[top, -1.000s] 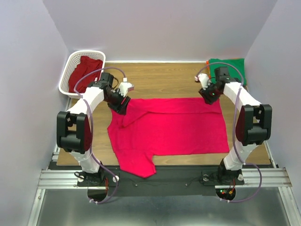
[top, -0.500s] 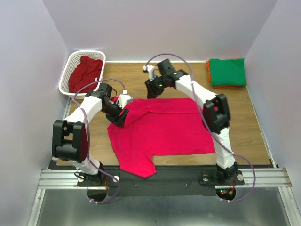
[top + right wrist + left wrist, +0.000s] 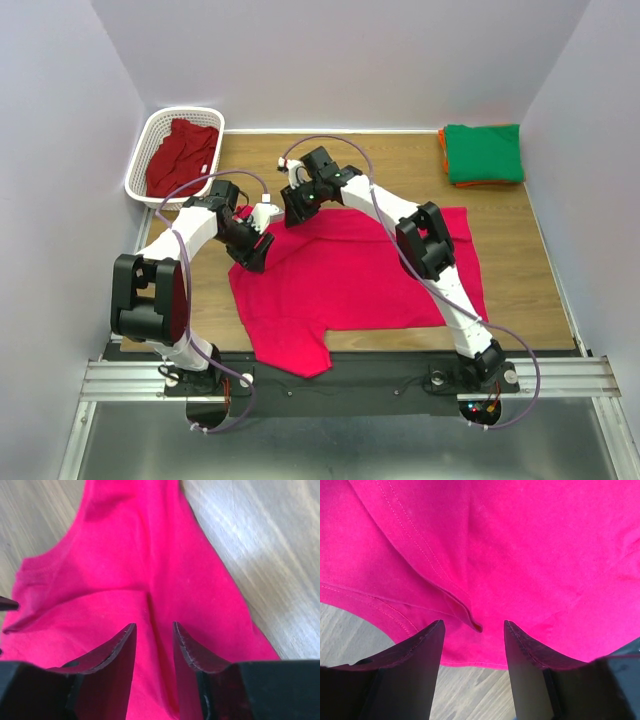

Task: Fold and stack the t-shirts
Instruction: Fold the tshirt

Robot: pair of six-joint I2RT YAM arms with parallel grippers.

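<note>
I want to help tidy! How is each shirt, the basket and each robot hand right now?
Pink-red t-shirt: spread out, rumpled at one sleeve, not folded.
Basket: upright.
Crimson t-shirt: crumpled in the basket.
Green t-shirt: folded, on top of the far-right pile.
Orange t-shirt: under it, only its edge shows.
Left gripper: open, over a pink-red fold.
Right gripper: open, over the pink-red shirt.

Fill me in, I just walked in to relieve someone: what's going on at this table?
Two robot arms are working on a pink-red t-shirt spread on the table. The left gripper sits at its left side, jaws open astride a fold. The right gripper, arm stretched across, is at its far left edge, jaws open over a crease. A green t-shirt lies folded on an orange one at the far right; a crimson one is in the white basket.
</note>
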